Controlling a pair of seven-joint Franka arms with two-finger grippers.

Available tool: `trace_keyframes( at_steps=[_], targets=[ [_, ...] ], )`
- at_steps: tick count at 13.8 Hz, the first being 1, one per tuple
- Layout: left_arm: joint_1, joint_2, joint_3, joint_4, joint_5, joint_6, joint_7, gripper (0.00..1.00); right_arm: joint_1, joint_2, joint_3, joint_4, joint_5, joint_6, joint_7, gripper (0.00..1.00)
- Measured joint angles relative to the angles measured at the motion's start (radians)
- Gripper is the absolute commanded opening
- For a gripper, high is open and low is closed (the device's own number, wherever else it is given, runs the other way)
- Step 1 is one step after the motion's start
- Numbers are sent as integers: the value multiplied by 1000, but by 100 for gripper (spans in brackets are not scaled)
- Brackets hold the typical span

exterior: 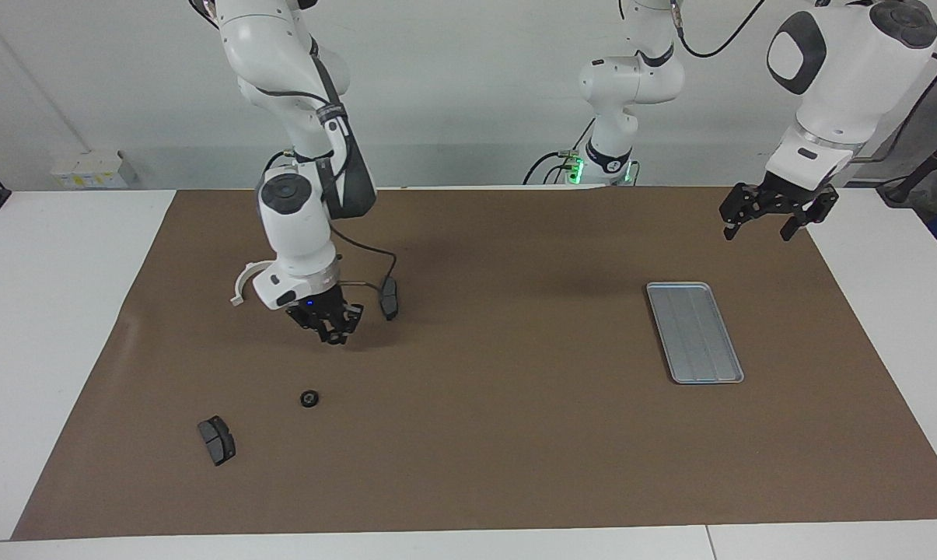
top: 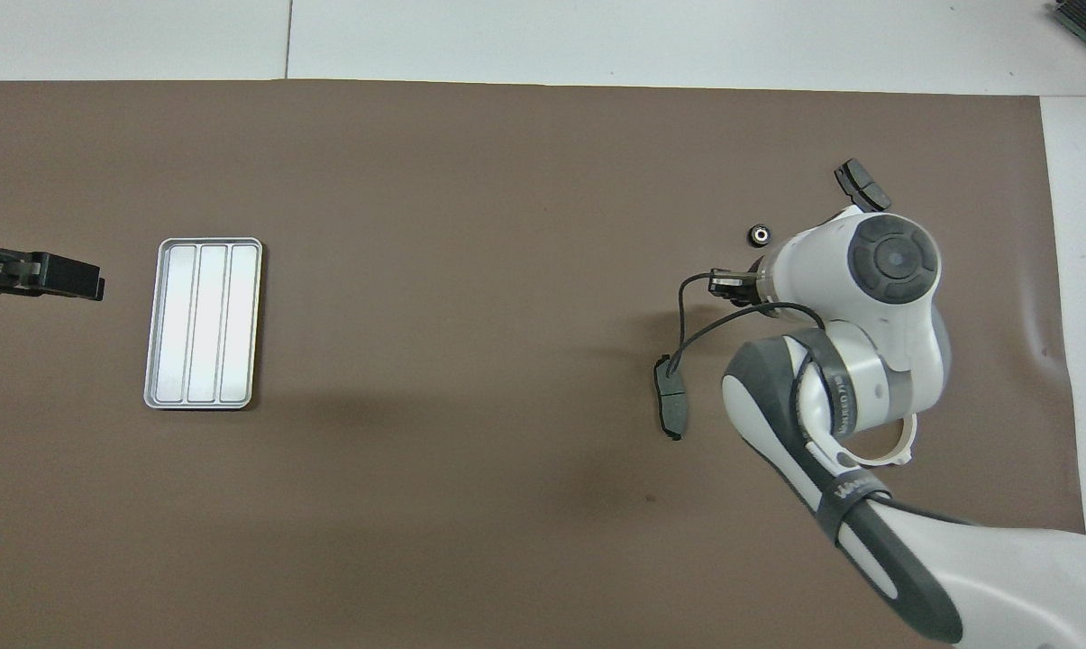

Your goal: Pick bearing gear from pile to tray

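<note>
Right gripper (exterior: 332, 333), raised over the mat just beside a brake pad (exterior: 389, 297): whether it is closed on anything cannot be told. One bearing gear (exterior: 308, 398) is seen nearby, farther from the robots than the pad; it is judged light, rigid, prone to roll, best pinched across its rim. The tray (exterior: 694, 330) lies well apart. The left gripper (exterior: 763, 225) waits, spread wide.

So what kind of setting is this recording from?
Most likely a robotics lab bench, not a working shop: two white arms mounted at a white table, a brown mat as the work surface, and only a few loose car-type parts, such as a brake pad, laid out with a metal tray.
</note>
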Motion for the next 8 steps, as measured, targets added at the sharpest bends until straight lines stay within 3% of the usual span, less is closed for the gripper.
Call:
trace_keyframes(
  at_steps=[3,8],
  targets=[
    [0,0,0,0,0,0,0,100,119,46,1,69,0,-4,159,0],
    [0,0,0,0,0,0,0,100,267,226,0,277,-1,-60,366,0]
  ],
)
